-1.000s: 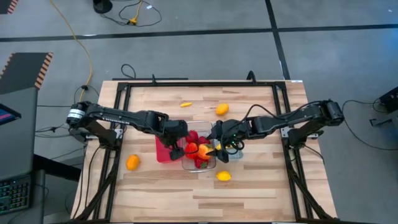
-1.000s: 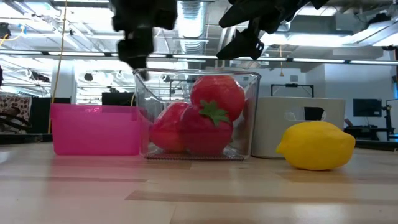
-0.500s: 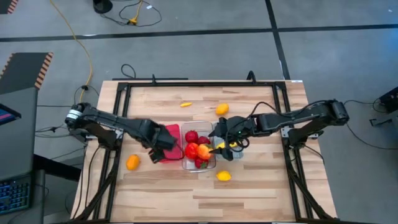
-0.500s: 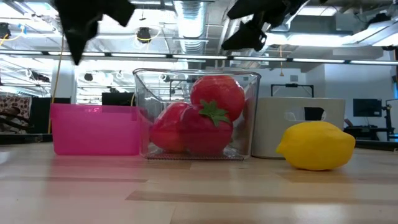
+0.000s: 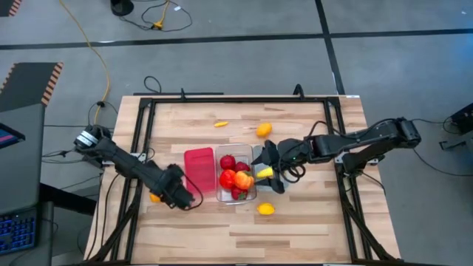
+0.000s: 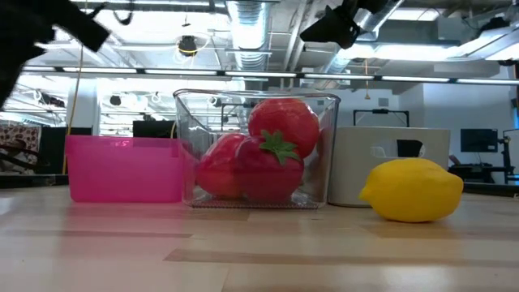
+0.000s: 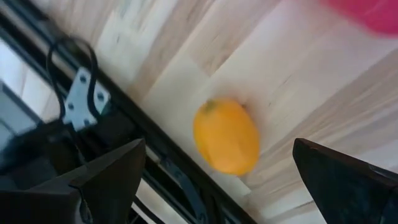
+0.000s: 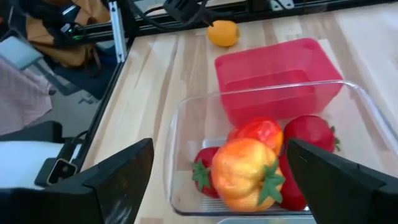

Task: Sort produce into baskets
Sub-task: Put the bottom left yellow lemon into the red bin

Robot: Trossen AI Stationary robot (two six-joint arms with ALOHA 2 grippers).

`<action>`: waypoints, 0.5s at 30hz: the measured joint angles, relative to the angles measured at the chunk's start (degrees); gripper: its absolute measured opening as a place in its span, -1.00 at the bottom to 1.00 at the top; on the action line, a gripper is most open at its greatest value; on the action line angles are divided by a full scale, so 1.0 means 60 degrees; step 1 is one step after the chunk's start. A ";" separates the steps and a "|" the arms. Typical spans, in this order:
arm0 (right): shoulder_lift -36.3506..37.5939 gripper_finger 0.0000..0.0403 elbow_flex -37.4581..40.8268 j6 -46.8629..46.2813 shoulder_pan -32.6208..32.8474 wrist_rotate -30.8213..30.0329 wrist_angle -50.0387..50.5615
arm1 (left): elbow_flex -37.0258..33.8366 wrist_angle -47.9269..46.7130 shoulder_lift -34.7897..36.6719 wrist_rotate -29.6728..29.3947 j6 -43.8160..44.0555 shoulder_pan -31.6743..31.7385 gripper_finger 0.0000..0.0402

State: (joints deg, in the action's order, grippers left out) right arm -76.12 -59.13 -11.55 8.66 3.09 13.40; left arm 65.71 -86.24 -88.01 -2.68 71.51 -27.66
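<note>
- Now the left gripper (image 5: 179, 198) hangs with fingers spread and empty over an orange oval fruit (image 7: 226, 136) near the table's (image 5: 310, 229) left edge — the fruit lies on bare wood, apart from the fingers.
- Beside it, toward the middle, stands the red basket (image 5: 198, 169), touching the clear basket (image 5: 236, 193).
- Clear basket holds red round fruits (image 8: 308, 132) with an orange-red pepper (image 8: 244, 172) on top.
- Right gripper (image 5: 269, 164) hovers released beside that basket, gripping nothing.
- Pale blue basket (image 6: 389, 162) sits under it.
- One lemon (image 5: 265, 209) lies in front — another orange fruit (image 5: 264, 130) behind.
</note>
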 joint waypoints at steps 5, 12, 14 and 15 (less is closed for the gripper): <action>0.0007 0.94 0.0000 -0.0008 0.0282 0.0000 0.0251 | -0.0720 0.0439 0.0000 0.0230 0.1097 -0.0664 0.96; 0.0000 0.94 0.0000 -0.0020 0.0615 0.0004 0.0302 | -0.1915 0.2111 0.0000 0.0335 0.1915 -0.1230 0.96; -0.0004 0.94 0.0000 -0.0022 0.0694 0.0004 0.0305 | -0.2201 0.2392 0.0000 0.0415 0.2005 -0.1302 0.96; -0.0004 0.94 0.0000 -0.0022 0.0723 0.0007 0.0304 | -0.2359 0.2515 0.0000 0.0414 0.2046 -0.1339 0.96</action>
State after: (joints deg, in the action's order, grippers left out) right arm -76.14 -59.13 -11.68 13.00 3.14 15.22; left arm 51.55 -71.16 -88.01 -0.20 83.78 -35.70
